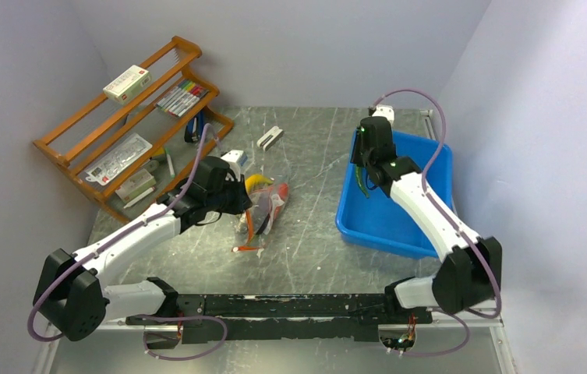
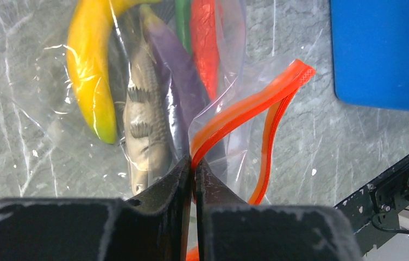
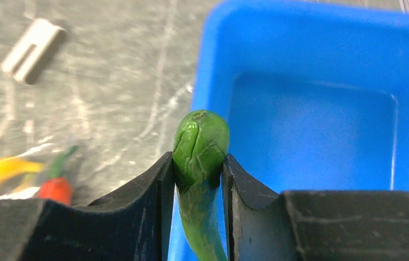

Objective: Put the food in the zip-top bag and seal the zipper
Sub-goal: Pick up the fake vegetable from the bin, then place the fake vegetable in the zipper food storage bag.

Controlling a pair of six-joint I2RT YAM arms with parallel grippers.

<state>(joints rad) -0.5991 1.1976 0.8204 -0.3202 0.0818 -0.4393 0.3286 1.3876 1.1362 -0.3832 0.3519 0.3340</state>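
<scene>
Okay, left gripper [image 2: 193,168]: fingers pressed together, pinching the zipper [image 2: 256,103] at one point of the red-orange strip. From the pinch, one run of the strip rises to the right and a second run loops back down, and the two are apart, so the mouth is unsealed. The zip-top bag [image 2: 28,81] lies crinkled on the table [image 1: 313,257], left of centre, just ahead of the left gripper.

Inside the clear plastic, side by side lengthwise:
- yellow banana piece [image 2: 89,70], outermost on the left
- silver-grey fish [image 2: 143,125], beside the banana piece
- dark purple eggplant [image 2: 183,81], next to the fish, its lower end hidden behind the fingers
- red-orange chili [image 2: 205,49], nearest the zipper, with a green bit beside it at the top edge that is too cropped to name

Right gripper [image 3: 199,163]: jaws part-closed and clamped on the green pod [image 3: 201,141]. The rounded tip of the pod sticks up between the finger pads and the rest hangs down below them. It is held over the left wall of the blue bin [image 3: 300,22], well apart from the bag. I cannot tell whether the pod's lower end touches the bin.

Also there: a wooden rack [image 1: 130,117] with markers and boxes at the far left, and a small white block [image 1: 270,138] on the table between the rack and the bin.
</scene>
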